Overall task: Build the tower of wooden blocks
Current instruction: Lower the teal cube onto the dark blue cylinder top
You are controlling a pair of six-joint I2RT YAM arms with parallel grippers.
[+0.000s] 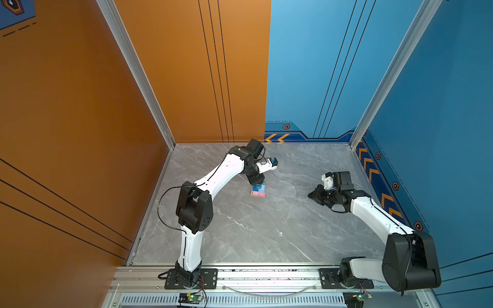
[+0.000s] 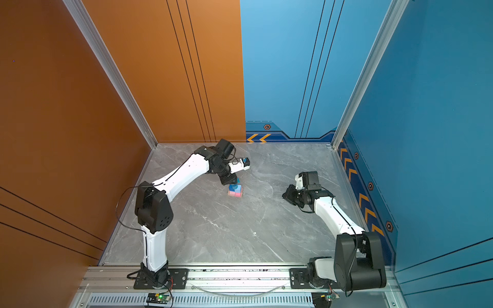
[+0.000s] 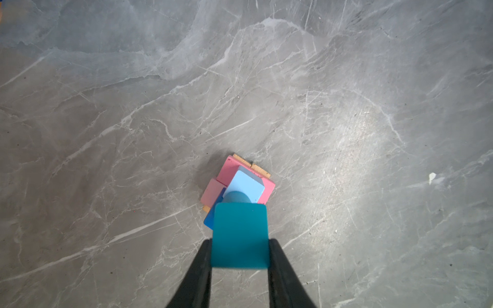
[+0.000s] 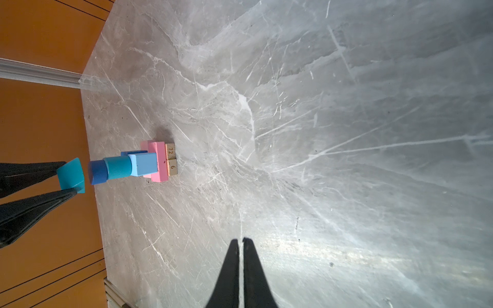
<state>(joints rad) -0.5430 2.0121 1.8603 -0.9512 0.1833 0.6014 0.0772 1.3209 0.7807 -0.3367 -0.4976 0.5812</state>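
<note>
At the left gripper (image 3: 240, 249): closed partway onto a teal cube (image 3: 240, 229), one black finger (image 3: 198, 269) pressed flat to each of two opposite faces. Firm hold, cube lifted clear of the grey table (image 3: 346, 106). Positioned directly over the wood block tower (image 4: 138, 162), with only a thin gap to its top (gap visible solely in the right wrist view; slight tilt to the cube there).

Tower, from the top down:
- dark-blue cylinder (image 4: 97, 172), uppermost;
- teal cylinder (image 4: 117, 166) beneath it;
- light-blue cube (image 4: 145, 164) beneath that, with a dark-blue cube (image 4: 133, 153) just beside it;
- two pink bars (image 4: 160, 160) side by side;
- two tan bars (image 4: 170, 150) side by side on the table, crosswise to the pink pair, numbered on the ends.

Found in both top views toward the back of the table, near its middle (image 1: 258, 192), under the left arm's wrist.

At the right gripper (image 4: 241, 241): fingers pressed together, nothing between them. Parked low over bare table on the right side (image 1: 312, 195), well apart from the tower.
</note>
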